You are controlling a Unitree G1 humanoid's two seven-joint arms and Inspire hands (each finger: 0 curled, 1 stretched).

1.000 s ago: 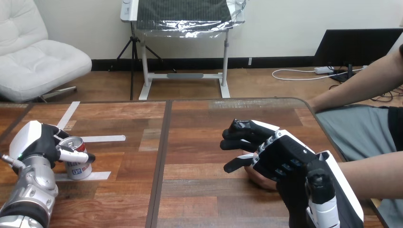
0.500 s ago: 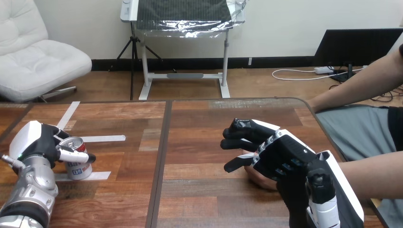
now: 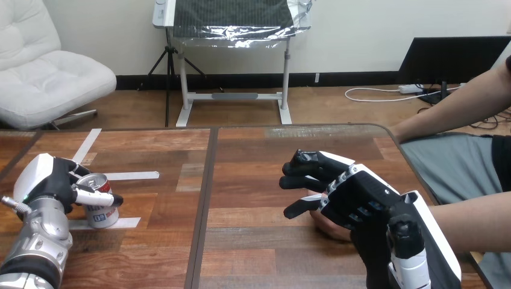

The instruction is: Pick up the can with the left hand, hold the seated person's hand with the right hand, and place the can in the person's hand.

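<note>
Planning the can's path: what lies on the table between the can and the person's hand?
In the head view: only bare table, its dark seam and white tape beside the can, up to the person's hand.

Print on can too blurred to read; no other text legible.

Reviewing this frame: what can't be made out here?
1. Head view: the person's hand is mostly covered by the right hand. Whether it is gripped cannot be told.
2. Head view: the can has its left side hidden by the left hand, whose fingers curl round it. Its base is still on the table.
</note>
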